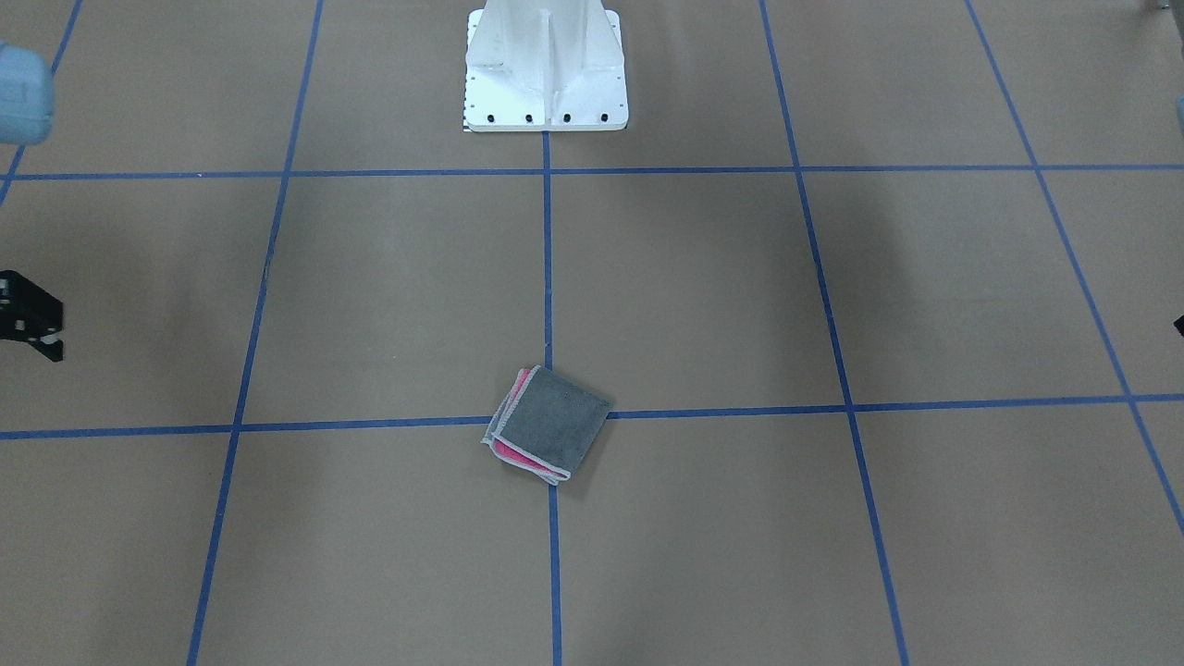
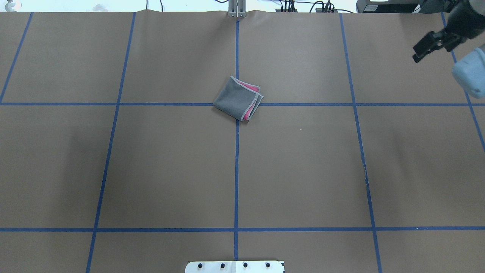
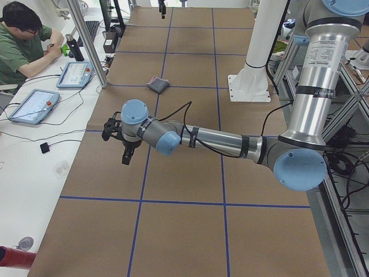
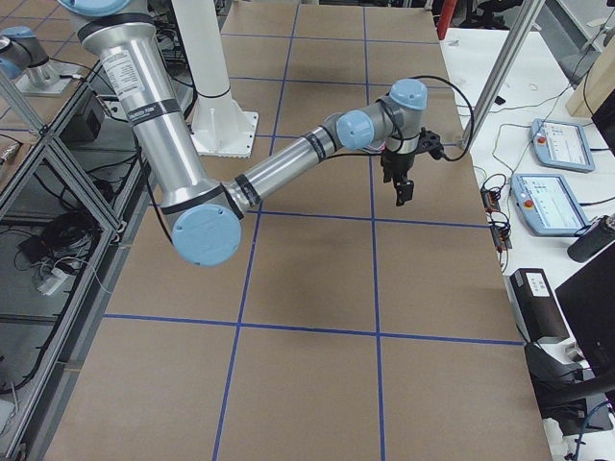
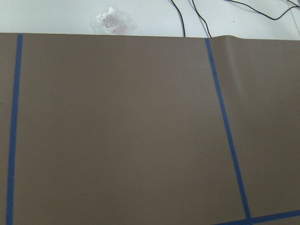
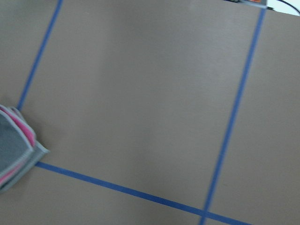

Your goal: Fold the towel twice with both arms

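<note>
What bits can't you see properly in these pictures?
Towel: inner folds hidden under its grey top, all views.
Left gripper: front view's right edge cuts it off; overhead misses it.
Right gripper: front view's left edge crops it; small overhead, jaws unclear.
Right wrist view: towel blurred, cropped.

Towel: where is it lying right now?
Overhead view: the towel lies folded mid-table, over a crossing of blue tape lines, ahead of the white pedestal base.

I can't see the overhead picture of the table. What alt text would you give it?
A small towel, folded into a square with its dark grey face up and pink showing at one edge, lies where two blue tape lines cross on a brown table. The robot's right tool hangs at the top right corner, far from the towel.
</note>
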### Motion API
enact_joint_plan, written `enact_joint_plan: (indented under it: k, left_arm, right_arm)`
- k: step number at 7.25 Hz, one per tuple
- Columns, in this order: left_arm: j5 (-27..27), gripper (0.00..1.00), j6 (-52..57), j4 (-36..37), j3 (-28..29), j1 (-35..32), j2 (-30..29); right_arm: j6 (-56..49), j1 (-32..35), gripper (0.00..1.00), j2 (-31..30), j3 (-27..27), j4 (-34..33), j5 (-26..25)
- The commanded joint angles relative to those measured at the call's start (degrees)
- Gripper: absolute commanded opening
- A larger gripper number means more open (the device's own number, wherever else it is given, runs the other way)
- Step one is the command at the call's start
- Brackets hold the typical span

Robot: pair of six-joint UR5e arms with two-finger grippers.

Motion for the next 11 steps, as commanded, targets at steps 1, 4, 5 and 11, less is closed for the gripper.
enact_joint_plan:
  k: [1, 4, 5, 11]
  left_arm:
    - [0.3, 1.00, 11.5, 11.2, -8.6, -3.0, 7.5]
    - [7.1, 1.00, 17.4, 11.5, -9.9, -3.0, 13.5]
    - [7.0, 1.00, 17.6, 11.7, -9.6, -3.2, 13.7]
    - [3.4, 1.00, 17.4, 15.1, -9.0, -3.1, 15.8]
  right_arm:
    - [-1.7, 2.1, 1.00, -6.5, 0.3, -0.3, -2.8]
    - [-5.4, 9.1, 1.00, -15.0, 0.4, 1.8, -0.5]
    - [-12.7, 12.9, 1.00, -17.6, -0.2, 1.7, 4.0]
    - [-20.6, 20.9, 1.00, -26.1, -1.1, 1.7, 9.5]
